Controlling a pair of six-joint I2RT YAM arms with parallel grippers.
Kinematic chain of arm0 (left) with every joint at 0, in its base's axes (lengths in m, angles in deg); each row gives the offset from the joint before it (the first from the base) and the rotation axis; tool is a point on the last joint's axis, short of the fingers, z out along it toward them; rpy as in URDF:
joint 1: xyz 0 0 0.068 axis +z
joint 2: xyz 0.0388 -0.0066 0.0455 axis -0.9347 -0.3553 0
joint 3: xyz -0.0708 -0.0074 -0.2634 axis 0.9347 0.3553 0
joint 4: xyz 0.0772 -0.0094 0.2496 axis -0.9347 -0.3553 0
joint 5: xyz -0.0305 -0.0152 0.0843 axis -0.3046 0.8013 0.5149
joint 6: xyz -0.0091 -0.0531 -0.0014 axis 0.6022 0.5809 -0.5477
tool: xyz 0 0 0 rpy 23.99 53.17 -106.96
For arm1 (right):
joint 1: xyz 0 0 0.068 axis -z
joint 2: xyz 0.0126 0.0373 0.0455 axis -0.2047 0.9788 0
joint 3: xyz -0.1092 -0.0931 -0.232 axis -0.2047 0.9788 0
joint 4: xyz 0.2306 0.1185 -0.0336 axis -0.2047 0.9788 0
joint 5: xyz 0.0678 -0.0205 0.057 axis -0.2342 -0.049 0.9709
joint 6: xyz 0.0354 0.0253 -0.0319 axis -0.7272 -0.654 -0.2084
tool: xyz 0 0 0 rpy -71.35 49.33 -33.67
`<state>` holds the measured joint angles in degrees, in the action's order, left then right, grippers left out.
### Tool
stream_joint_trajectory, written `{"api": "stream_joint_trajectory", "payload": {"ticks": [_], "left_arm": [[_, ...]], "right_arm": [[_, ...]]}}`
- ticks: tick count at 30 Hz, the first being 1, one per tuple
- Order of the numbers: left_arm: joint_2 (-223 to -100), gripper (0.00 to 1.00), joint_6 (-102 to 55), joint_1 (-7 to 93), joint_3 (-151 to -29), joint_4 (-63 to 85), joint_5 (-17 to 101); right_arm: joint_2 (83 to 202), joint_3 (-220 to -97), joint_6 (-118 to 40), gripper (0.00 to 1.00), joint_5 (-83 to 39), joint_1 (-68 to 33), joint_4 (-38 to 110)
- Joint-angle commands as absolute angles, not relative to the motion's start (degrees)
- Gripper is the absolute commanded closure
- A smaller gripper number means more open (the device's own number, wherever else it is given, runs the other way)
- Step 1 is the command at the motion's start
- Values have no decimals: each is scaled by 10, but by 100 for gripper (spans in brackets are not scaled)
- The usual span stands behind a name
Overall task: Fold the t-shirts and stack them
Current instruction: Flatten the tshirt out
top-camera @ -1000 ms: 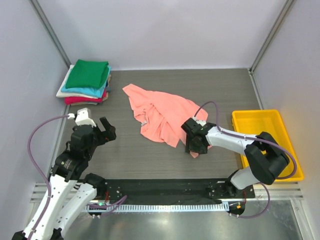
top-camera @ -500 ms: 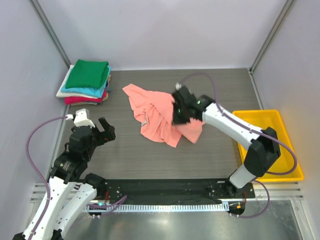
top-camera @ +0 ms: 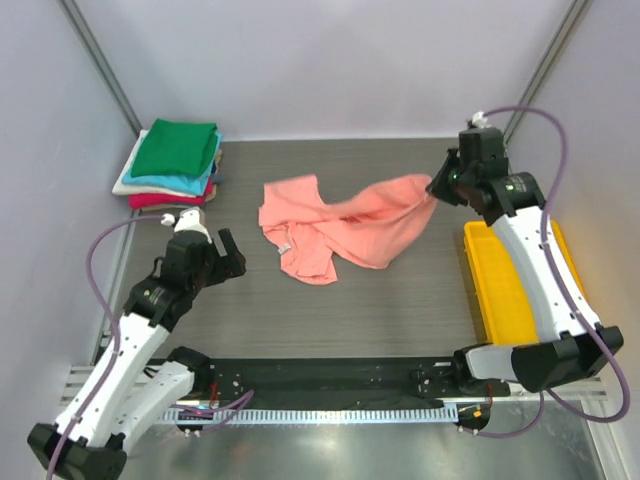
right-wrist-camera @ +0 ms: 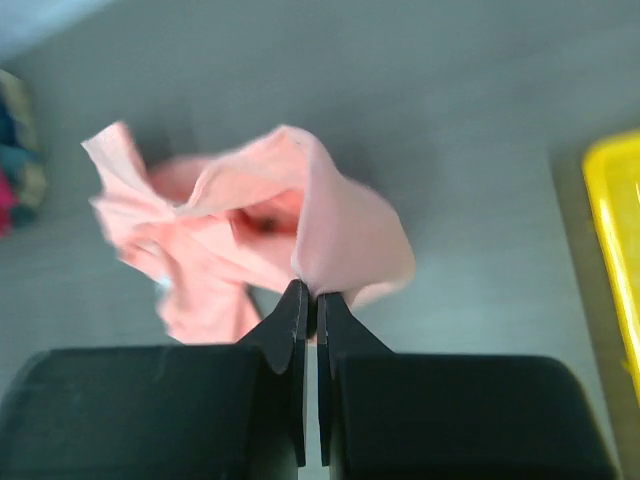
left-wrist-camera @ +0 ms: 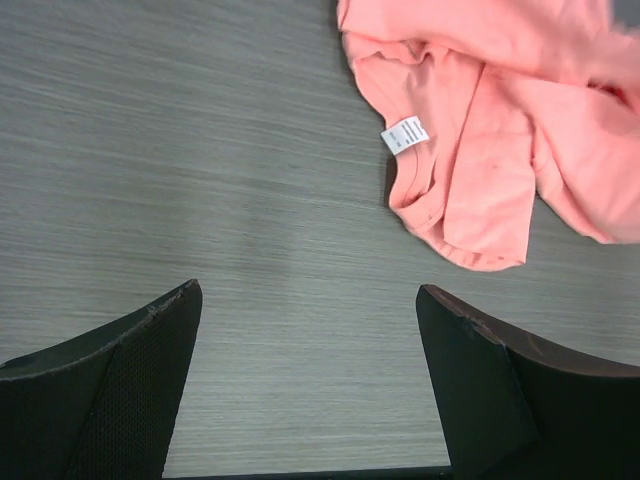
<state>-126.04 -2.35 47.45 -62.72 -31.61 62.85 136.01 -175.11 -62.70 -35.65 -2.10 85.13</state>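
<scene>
top view, around: a stack of folded t-shirts (top-camera: pixel 172 165) sits in the far left corner of the surface (top-camera: pixel 380 310), green on top. a yellow bin (top-camera: pixel 478 285) lies along the right edge, and the right arm (top-camera: pixel 535 270) crosses over it.
top view, task thing: the salmon t-shirt (top-camera: pixel 340 225) lies mid-surface. its left part is crumpled on the surface and its right end is lifted.
top view, right jaws: closed on the shirt's right end, high at the far right, near the bin's far end.
top view, left jaws: spread wide, holding nothing, just left of the shirt and apart from it.
top view, room: bare surface lies in front of the shirt and between shirt and stack. walls close in on the left, far and right sides.
top view, axis: the shirt's long axis runs left to right, rising toward the right jaws.
left wrist view: both fingers (left-wrist-camera: pixel 110 400) stand wide apart over bare surface (left-wrist-camera: pixel 150 150). the shirt (left-wrist-camera: pixel 500 130) fills the upper right, its white neck label (left-wrist-camera: pixel 404 133) showing at the collar, nothing between it and the jaws.
right wrist view: the jaws are pinched together on a fold of the shirt (right-wrist-camera: pixel 330 225), which hangs away toward the surface (right-wrist-camera: pixel 480 120). the bin (right-wrist-camera: pixel 615 220) shows at the right edge and the stack (right-wrist-camera: pixel 15 150), blurred, at the left edge.
</scene>
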Motion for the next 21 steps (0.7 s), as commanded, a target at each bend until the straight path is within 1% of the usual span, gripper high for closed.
{"api": "stream_joint_trajectory", "payload": {"ticks": [1, 5, 8, 9, 11, 12, 14, 15, 16, 17, 18, 19, 20, 21], "left_arm": [[-1308, 12, 14, 472, -655, -280, 609], [-1373, 12, 32, 472, -685, -198, 643], [-1466, 11, 34, 472, -725, -133, 670], [-1532, 10, 33, 474, -741, -112, 674], [-1603, 9, 5, 474, -815, -108, 680], [-1686, 10, -6, 480, -843, -101, 685], [-1773, 14, -40, 491, -931, -93, 665], [-1814, 15, -53, 508, -964, -92, 643], [-1898, 15, -63, 514, -996, -93, 626], [-1936, 15, -66, 520, -1056, -99, 617], [-1965, 15, -64, 536, -1078, -100, 597], [-2018, 18, -67, 544, -1096, -92, 569], [-2037, 18, -67, 556, -1122, -89, 538], [-2057, 18, -71, 559, -1136, -94, 535]], "right_arm": [[1352, -1670, -606, 99, -325, 0, 863], [1334, -1610, -576, 99, -314, 2, 864], [1315, -1565, -566, 99, -315, 2, 863], [1311, -1554, -566, 99, -309, 3, 862], [1298, -1516, -565, 99, -301, 2, 855], [1294, -1503, -567, 99, -271, 2, 848], [1279, -1467, -568, 99, -259, 2, 838], [1275, -1457, -569, 99, -256, 3, 836], [1271, -1449, -569, 99, -249, 2, 834], [1268, -1438, -569, 99, -244, 2, 833], [1261, -1434, -569, 99, -241, 2, 833], [1257, -1432, -569, 99, -233, 2, 833], [1252, -1429, -570, 99, -230, 2, 833], [1245, -1429, -574, 99, -228, 2, 833]]}}
